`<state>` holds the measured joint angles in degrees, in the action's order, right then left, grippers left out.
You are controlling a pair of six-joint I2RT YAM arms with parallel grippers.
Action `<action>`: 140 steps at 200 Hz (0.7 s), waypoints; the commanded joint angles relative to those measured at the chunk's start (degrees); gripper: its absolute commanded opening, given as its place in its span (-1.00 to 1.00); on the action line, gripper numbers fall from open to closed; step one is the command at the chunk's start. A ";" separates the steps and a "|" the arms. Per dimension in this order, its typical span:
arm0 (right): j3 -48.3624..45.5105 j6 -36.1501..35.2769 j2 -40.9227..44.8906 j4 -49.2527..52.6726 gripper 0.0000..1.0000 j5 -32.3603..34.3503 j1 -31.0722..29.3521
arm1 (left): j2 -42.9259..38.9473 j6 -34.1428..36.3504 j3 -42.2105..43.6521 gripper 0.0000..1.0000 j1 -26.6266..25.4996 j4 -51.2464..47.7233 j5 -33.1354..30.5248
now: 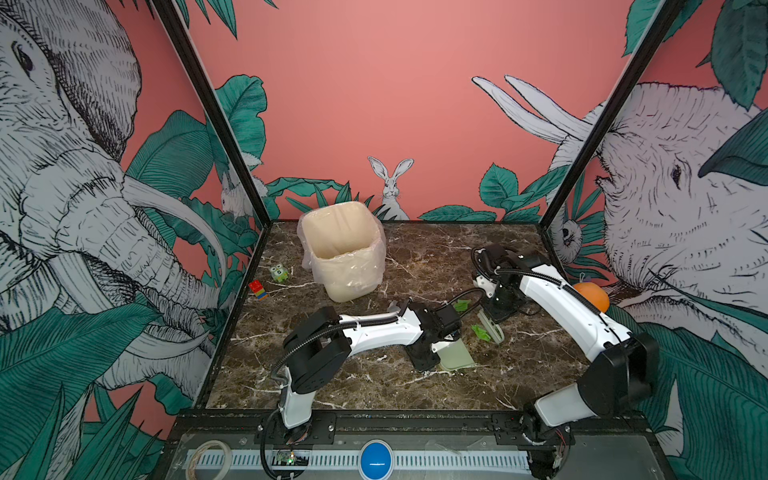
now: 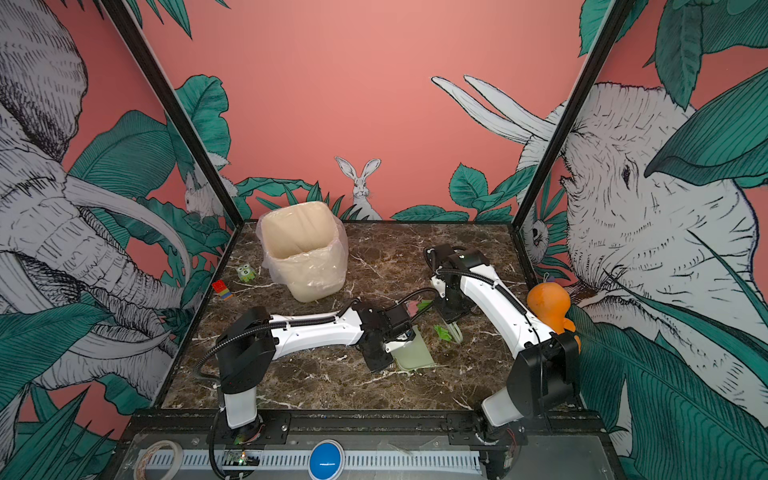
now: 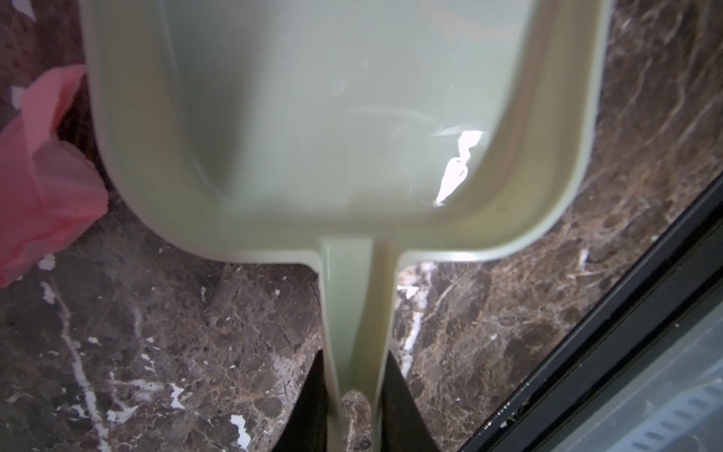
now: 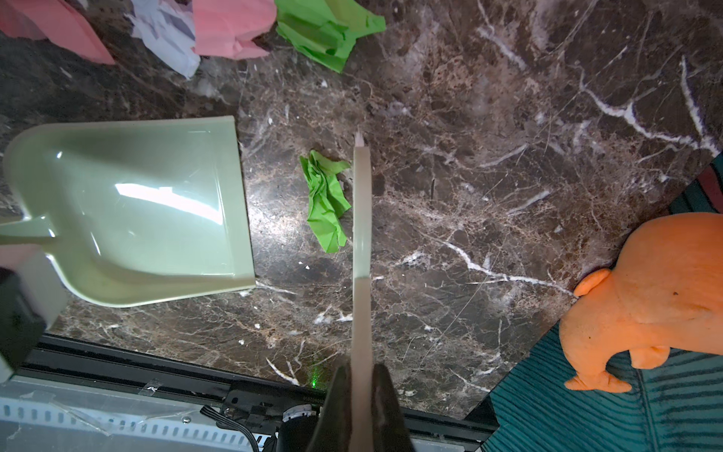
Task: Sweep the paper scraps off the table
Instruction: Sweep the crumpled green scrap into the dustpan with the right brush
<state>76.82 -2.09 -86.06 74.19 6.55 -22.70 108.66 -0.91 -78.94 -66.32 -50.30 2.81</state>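
In both top views the left arm covers much of the dustpan and most of the paper scraps heaped at its 12 o'clock on the table; the right wrist view cuts that heap off. The sweeping tool shows only edge-on. The left gripper is clamped on the dustpan handle, the right gripper clenched on the tool's handle. One green scrap lies just beside the tool, at the dustpan's 2 o'clock

Pink walls, jungle-animal murals
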 commanded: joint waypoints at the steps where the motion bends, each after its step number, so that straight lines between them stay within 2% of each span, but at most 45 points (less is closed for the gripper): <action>1: 0.71 -0.33 -0.38 3.09 -1.00 2.25 0.27 | 0.14 0.21 -1.95 -1.00 0.14 -1.41 -0.75; 34: 0.18 -0.31 -0.63 3.00 -1.00 1.27 1.12 | 0.58 0.23 -2.16 -1.00 0.14 -1.36 -0.60; 91: -0.40 2.23 -0.49 2.46 -1.00 -7.36 1.18 | 0.72 0.10 -1.55 -1.00 0.14 -0.58 -0.78; 140: -0.72 3.92 1.07 1.78 -1.00 -11.63 0.06 | 1.02 0.04 -1.42 -1.00 0.23 -0.15 -0.76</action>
<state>76.16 0.45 -86.78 75.24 -1.41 -21.65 109.38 -0.91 -79.72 -66.32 -50.43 2.31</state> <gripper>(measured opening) 0.075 0.198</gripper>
